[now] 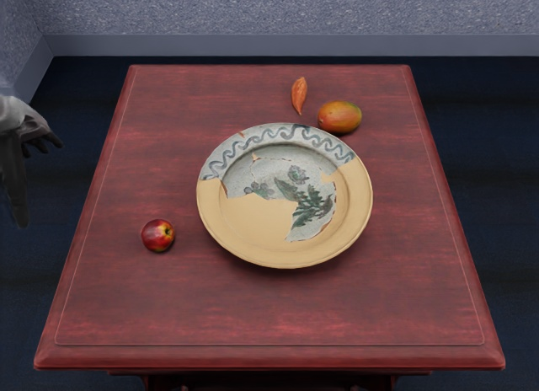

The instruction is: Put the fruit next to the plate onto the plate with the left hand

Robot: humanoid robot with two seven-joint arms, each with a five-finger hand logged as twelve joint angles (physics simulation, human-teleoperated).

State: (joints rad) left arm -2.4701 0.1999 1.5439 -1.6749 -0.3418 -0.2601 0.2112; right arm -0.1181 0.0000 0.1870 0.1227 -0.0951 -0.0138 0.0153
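Head view: table (421,265) seen at a slant. Plate (253,235) centred on it. Left hand (18,151) held off the table's 9 o'clock edge, fingers slack, nothing grasped. Mango (339,117) noted just beside the plate's rim at 1 o'clock; apple (157,235) near at 8 o'clock; pepper (299,94) at 12.

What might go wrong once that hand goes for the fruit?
The left hand hangs left of the dark red wooden table, holding nothing. The round red apple may roll away if nudged. The orange-red mango lies beyond the yellow patterned ceramic plate, so reaching it might bump the rim. With two fruits nearby, it may pick the wrong one.
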